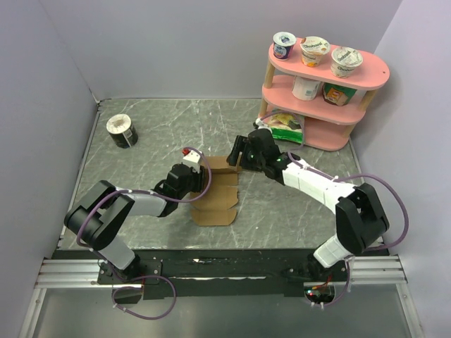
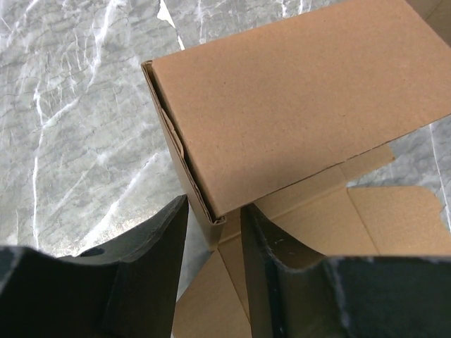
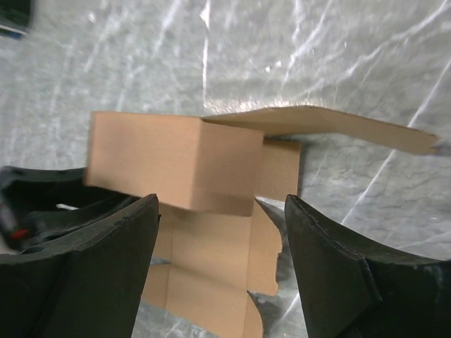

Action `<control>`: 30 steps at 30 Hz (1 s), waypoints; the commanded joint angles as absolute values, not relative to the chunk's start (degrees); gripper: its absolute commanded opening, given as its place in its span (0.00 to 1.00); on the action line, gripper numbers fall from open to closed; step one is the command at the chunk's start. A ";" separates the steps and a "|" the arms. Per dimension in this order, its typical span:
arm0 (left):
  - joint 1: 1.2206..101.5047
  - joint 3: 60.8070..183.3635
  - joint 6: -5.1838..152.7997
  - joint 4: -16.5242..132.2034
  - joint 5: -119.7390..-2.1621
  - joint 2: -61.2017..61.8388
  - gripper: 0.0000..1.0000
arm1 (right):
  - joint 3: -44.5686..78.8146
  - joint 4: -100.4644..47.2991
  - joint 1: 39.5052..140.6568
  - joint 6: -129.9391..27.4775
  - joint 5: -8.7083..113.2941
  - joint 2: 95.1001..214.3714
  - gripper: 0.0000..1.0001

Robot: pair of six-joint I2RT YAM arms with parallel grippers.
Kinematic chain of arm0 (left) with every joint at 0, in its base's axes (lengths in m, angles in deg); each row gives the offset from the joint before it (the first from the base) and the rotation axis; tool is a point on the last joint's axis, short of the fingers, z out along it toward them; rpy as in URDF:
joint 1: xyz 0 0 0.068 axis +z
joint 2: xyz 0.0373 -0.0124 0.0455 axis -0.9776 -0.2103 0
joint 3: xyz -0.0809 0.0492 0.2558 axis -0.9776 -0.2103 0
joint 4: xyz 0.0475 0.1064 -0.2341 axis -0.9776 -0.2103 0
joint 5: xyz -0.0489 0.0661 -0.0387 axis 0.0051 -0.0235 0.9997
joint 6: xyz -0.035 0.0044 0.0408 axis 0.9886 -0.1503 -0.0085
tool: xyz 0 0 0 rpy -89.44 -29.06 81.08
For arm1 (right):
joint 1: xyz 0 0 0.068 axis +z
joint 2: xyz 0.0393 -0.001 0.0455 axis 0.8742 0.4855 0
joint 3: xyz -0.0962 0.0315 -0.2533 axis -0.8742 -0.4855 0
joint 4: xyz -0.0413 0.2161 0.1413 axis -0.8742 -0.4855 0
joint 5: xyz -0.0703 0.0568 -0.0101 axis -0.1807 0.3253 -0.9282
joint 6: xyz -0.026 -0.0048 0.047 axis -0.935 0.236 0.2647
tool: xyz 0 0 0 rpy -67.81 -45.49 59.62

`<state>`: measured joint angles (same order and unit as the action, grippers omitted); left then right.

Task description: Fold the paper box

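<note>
The paper box (image 1: 215,201) is plain brown cardboard, half folded, in the middle of the table. Its near panels lie flat and its far end stands up as a box-like block (image 3: 169,158). One flap (image 3: 317,123) sticks out raised to the right. My left gripper (image 1: 202,171) comes in from the left. In the left wrist view its fingers (image 2: 215,211) straddle the lower corner of the box's doubled wall (image 2: 296,91), with small gaps on both sides. My right gripper (image 1: 236,155) hovers over the far end. It is wide open (image 3: 222,204) and holds nothing.
A round black-and-white tub (image 1: 122,131) stands at the far left. A pink three-tier shelf (image 1: 373,70) with several yogurt cups fills the far right corner, with a snack bag (image 1: 285,125) at its foot. Walls close in the left, back and right.
</note>
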<state>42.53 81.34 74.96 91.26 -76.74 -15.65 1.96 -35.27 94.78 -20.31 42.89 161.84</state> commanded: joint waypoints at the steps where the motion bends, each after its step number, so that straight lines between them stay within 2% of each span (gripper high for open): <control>1: 42.09 83.05 74.00 92.30 -78.09 -15.16 0.41 | 6.60 -37.59 94.79 -22.54 42.71 160.49 0.79; 16: 41.91 83.23 73.83 92.21 -78.09 -15.15 0.40 | 12.94 -40.05 94.97 -21.05 50.01 171.12 0.77; 24: 41.65 83.40 73.65 92.12 -78.26 -15.33 0.40 | 10.83 -33.64 94.97 -18.94 54.23 172.09 0.76; 30: 41.56 83.49 73.30 91.68 -78.88 -15.33 0.40 | 13.48 -40.75 94.97 -21.92 47.48 172.71 0.78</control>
<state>41.96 81.44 74.46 90.96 -78.07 -15.65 10.79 -37.80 94.82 -20.18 52.27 172.26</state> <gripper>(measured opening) 0.406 0.769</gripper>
